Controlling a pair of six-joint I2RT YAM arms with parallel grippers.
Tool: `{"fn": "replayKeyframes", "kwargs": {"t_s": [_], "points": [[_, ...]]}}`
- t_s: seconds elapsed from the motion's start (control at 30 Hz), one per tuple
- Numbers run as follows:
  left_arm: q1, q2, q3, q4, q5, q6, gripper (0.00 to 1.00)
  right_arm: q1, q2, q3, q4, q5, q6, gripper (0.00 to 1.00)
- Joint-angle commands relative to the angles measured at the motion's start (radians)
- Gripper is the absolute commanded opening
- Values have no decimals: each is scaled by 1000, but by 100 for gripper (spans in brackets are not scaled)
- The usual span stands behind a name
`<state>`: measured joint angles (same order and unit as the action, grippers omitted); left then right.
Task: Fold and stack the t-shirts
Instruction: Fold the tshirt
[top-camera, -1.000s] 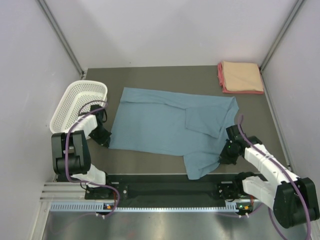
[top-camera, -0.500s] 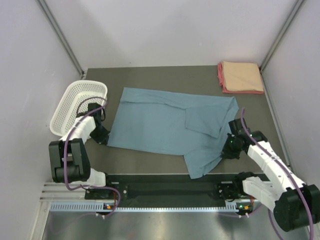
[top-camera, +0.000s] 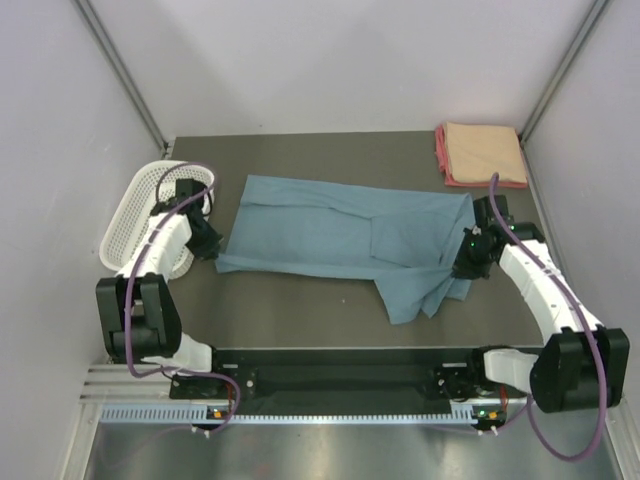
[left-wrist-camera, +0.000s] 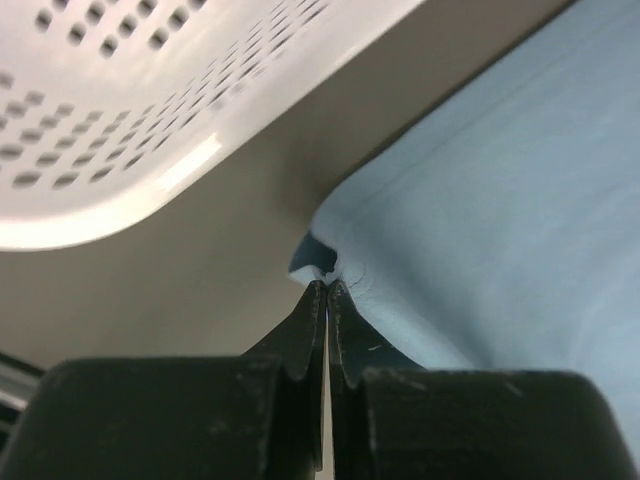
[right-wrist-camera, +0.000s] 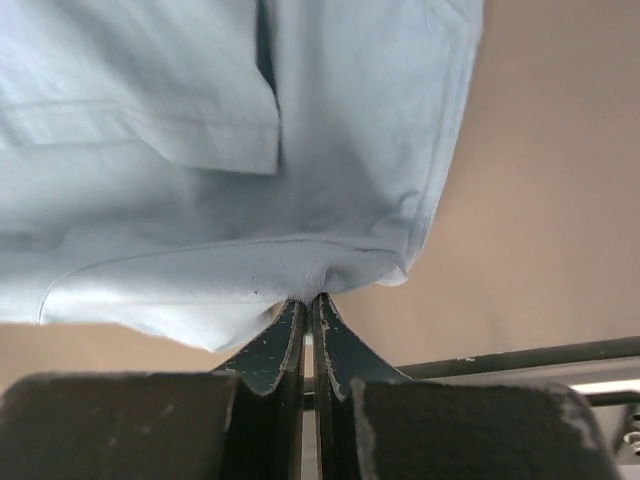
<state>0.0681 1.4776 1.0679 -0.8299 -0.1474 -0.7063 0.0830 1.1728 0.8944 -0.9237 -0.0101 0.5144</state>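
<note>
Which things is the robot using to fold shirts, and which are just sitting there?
For the job: large blue-grey cloth t-shirt, pinched by the left gripper and right gripper; folded peach t-shirt stacked on a folded pink-red t-shirt.

Just sitting there: white plastic mesh basket.

dark table (top-camera: 300, 322), blue t-shirt (top-camera: 330, 222), folded t-shirts (top-camera: 482, 152), basket (top-camera: 127, 212)

table top (top-camera: 330, 165): matte dark grey-brown, beneath left gripper (top-camera: 213, 252) and right gripper (top-camera: 462, 270).
walls: pale lilac-white panels. back wall (top-camera: 340, 60) beyond both grippers; left wall (top-camera: 50, 150) outboard of the left gripper; right wall (top-camera: 605, 200) outboard of the right.
corner posts (top-camera: 122, 75): grey metal.
light: soft, even.
</note>
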Motion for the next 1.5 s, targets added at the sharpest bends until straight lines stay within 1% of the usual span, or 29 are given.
{"fn": "replayKeyframes", "kwargs": {"t_s": [0.0, 0.17, 0.2, 0.23, 0.27, 0.47, 0.53, 0.87, 1.1, 1.3, 1.47], "points": [[-27, 50, 111, 18, -23, 28, 0, -26, 59, 107, 40, -14, -69, 0], [-31, 193, 296, 15, -21, 44, 0, -51, 151, 231, 52, -24, -108, 0], [-36, 248, 323, 14, -14, 63, 0, -54, 197, 251, 52, -27, -122, 0], [-40, 278, 393, -1, -9, 73, 0, -58, 220, 270, 54, -33, -129, 0], [-45, 309, 429, -17, -15, 76, 0, -63, 240, 297, 57, -37, -134, 0], [-59, 531, 668, -99, 12, 102, 0, -66, 375, 368, 86, -100, -140, 0], [-63, 562, 726, -107, 19, 106, 0, -66, 393, 383, 94, -106, -139, 0], [-65, 673, 856, -137, -11, 128, 0, -68, 510, 503, 102, -85, -143, 0], [-65, 760, 977, -176, -11, 151, 0, -69, 568, 532, 109, -91, -132, 0], [-65, 809, 1023, -181, 0, 165, 0, -74, 606, 549, 121, -90, -122, 0], [-64, 828, 1026, -186, 15, 163, 0, -77, 631, 575, 115, -91, -120, 0]]}}
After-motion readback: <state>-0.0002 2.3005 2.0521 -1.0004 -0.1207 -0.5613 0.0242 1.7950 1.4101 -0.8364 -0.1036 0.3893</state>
